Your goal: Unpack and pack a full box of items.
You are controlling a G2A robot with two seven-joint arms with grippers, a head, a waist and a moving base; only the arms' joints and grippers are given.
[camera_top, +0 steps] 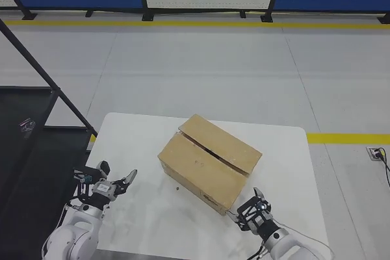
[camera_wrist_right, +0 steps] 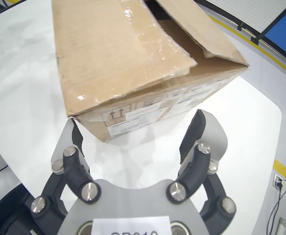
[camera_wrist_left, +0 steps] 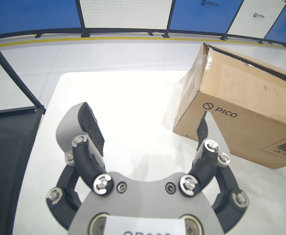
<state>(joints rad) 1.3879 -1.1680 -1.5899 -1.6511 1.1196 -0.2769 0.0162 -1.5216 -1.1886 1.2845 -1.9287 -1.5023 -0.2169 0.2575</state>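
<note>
Top view: brown cardboard box [camera_top: 209, 164] is set askew on white table [camera_top: 136, 136], flaps nearly shut.
Left gripper [camera_wrist_left: 145, 113] and right gripper [camera_wrist_right: 135, 121] are held open flanking its near side, likely readied for flap-lifting.

Place: a robotics lab hall — pale floor [camera_top: 201, 71] is spreading around one white table [camera_top: 130, 136].
Walls: blue and white partition panels [camera_wrist_left: 96, 13] are fencing it in.
Floor marking: a yellow line [camera_top: 201, 23] is running beside them.
</note>
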